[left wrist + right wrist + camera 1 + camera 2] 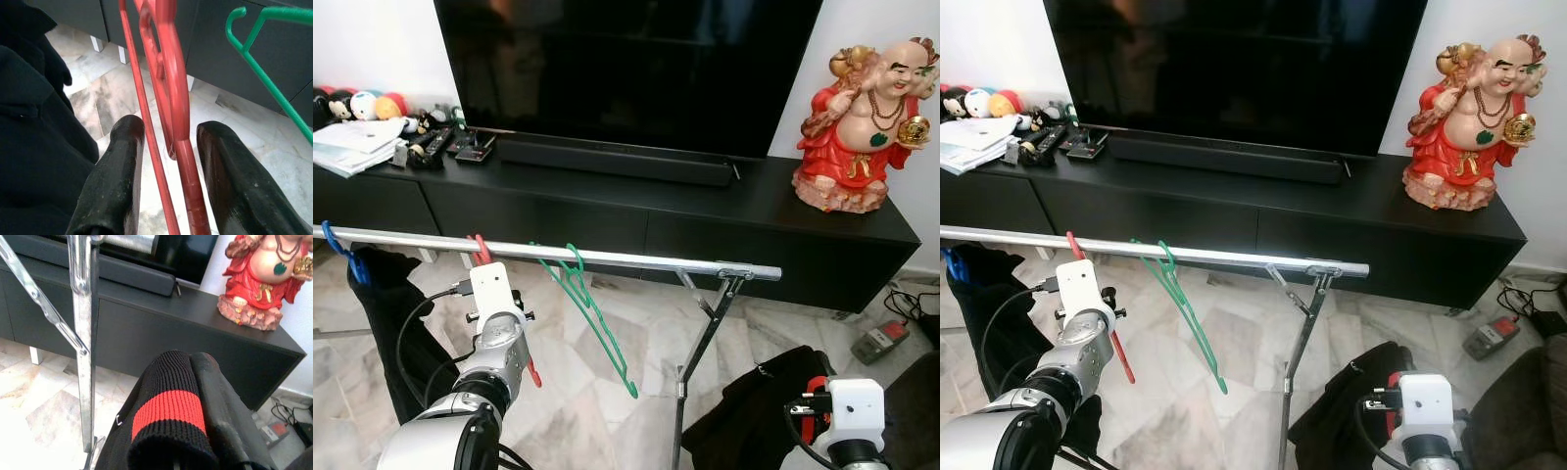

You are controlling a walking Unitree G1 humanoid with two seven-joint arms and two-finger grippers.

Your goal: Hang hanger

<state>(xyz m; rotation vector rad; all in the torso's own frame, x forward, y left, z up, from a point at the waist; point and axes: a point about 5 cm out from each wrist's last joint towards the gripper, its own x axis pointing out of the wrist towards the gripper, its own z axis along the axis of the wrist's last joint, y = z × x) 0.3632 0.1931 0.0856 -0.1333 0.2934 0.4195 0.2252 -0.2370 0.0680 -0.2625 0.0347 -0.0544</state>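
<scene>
Red hanger is thin plastic, hooked over the rail. Left gripper fingers sit parted around it, not squeezing. Right gripper is clamped on a black-and-red knit garment

Clothes rail before a media cabinet, seen from the robot's head.

The rail runs left to right before the cabinet. On the rail hang, from its left end: a garment on a hanger, a second hanger with the left gripper astride its neck, then a third hanger near mid-rail. On the cabinet top: papers at the left end, television at centre rear, statue at the right end.
</scene>
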